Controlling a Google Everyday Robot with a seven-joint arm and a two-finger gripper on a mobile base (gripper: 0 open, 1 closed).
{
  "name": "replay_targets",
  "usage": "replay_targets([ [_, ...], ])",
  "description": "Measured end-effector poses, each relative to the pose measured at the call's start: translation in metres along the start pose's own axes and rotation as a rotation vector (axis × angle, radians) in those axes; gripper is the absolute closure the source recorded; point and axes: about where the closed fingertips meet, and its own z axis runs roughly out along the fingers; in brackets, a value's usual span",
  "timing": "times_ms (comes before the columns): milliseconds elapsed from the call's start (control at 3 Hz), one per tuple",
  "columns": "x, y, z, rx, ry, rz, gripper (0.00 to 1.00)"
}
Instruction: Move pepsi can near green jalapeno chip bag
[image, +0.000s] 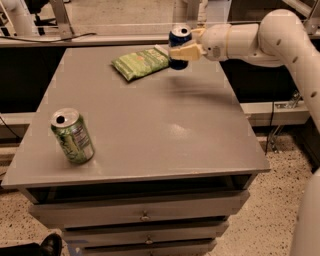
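White rounded arm (280, 35), cream pincer (178, 48) above table's (150, 125) far edge
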Motion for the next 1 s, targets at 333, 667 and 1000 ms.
replay_targets([
  [333, 0.012, -0.022, 0.02, 0.013, 0.014, -0.004, 1.0],
  [667, 0.023, -0.034, 0.03, 0.024, 0.033, -0.004, 1.0],
  [1000, 0.032, -0.042, 0.034, 0.033, 0.05, -0.003, 1.0],
])
